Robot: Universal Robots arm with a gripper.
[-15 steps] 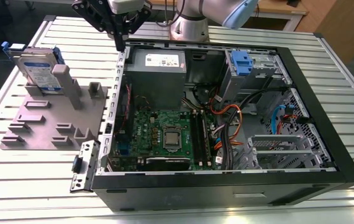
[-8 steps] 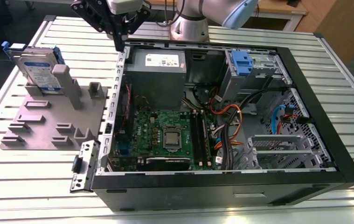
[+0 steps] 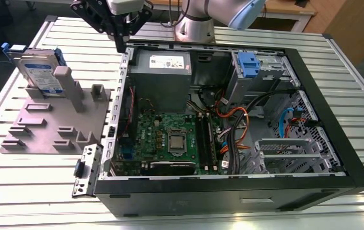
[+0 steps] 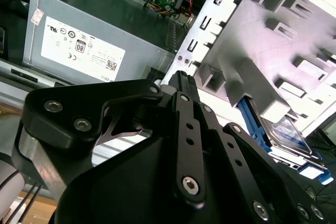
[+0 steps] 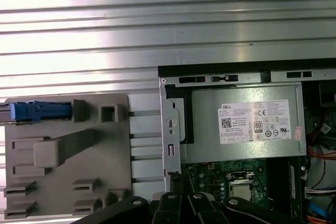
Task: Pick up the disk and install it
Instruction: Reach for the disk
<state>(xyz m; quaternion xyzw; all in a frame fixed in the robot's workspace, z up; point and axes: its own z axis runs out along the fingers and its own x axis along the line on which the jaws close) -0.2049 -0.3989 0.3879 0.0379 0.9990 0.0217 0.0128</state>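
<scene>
The disk (image 3: pixel 39 67) stands on edge in a slot at the far end of a grey fixture plate (image 3: pixel 47 129), on the exterior view's left. It is a silver drive with a white-and-blue label in a bright blue carrier. In the first wrist view the disk (image 5: pixel 37 110) appears edge-on as a blue strip, and in the second wrist view the disk (image 4: pixel 286 135) lies beyond the fixture's post. My gripper (image 3: pixel 122 46) hangs above the far left corner of the open computer case (image 3: pixel 335 143), to the right of the disk and apart from it. The black fingers (image 4: pixel 181 78) are shut with nothing held.
Inside the case are a grey power supply box (image 3: pixel 162 72) with a white label, a green motherboard (image 3: pixel 169 139), orange and blue cables, and a metal drive cage with a blue tab (image 3: pixel 249 64). A tall post rises from the fixture. Everything rests on a slatted metal table (image 3: pixel 34 201).
</scene>
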